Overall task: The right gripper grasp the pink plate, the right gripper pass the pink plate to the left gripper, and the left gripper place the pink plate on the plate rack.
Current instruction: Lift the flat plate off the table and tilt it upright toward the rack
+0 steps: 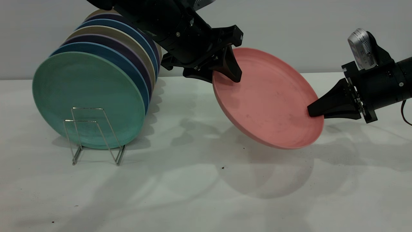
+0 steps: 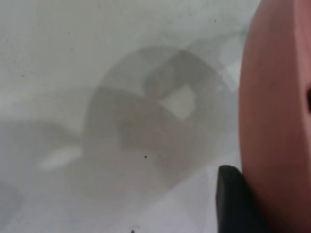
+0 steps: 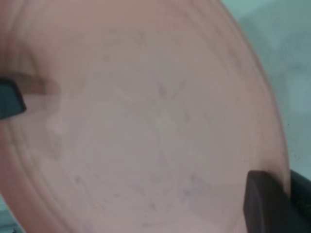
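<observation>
Above the table (image 1: 199,193), near its centre, we see the pink plate (image 1: 270,100) held tilted in the air by both arms. At the plate's ten o'clock edge the left gripper (image 1: 229,74) is clamped on the rim; at four o'clock the right gripper (image 1: 313,111) pinches it too. Off at nine o'clock stands the plate rack (image 1: 94,135) — a teal-green plate (image 1: 87,96) foremost in its row.

The salmon-pink plate (image 1: 270,100) hangs tilted above the bench, right of centre, face showing. The low wire plate rack (image 1: 93,135) stands at the left, holding upright plates.
</observation>
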Robot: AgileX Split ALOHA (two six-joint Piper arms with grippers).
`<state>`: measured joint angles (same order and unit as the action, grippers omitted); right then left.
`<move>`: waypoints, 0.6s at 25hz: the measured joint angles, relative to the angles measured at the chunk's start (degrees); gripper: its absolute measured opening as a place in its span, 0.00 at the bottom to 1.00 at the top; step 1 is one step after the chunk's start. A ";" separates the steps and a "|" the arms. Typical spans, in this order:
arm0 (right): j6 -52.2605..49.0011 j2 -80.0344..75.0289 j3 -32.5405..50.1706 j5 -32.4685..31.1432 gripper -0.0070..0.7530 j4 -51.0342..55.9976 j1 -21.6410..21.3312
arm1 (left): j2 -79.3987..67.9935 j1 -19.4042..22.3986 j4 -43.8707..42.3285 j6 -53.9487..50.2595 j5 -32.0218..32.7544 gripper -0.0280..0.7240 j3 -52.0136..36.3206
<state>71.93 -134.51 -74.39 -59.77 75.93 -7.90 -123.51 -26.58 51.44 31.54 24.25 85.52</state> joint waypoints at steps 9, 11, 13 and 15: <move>0.36 0.00 0.00 -0.33 0.06 1.48 0.00 | -0.10 0.09 0.03 -0.06 -1.35 0.15 0.00; -0.41 0.00 0.00 -1.35 0.12 3.33 -0.12 | -0.10 0.17 0.09 0.41 -1.70 0.15 0.00; -0.87 0.00 -0.05 -2.98 0.22 5.59 -0.40 | -0.10 0.27 0.57 1.30 -1.89 0.15 0.00; -1.38 0.00 -0.73 -4.18 0.34 8.18 -0.77 | -0.10 0.21 0.84 2.70 -1.21 0.15 0.00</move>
<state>70.55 -134.51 -75.12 -63.95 84.11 -8.67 -123.62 -26.37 52.28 34.24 23.04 85.52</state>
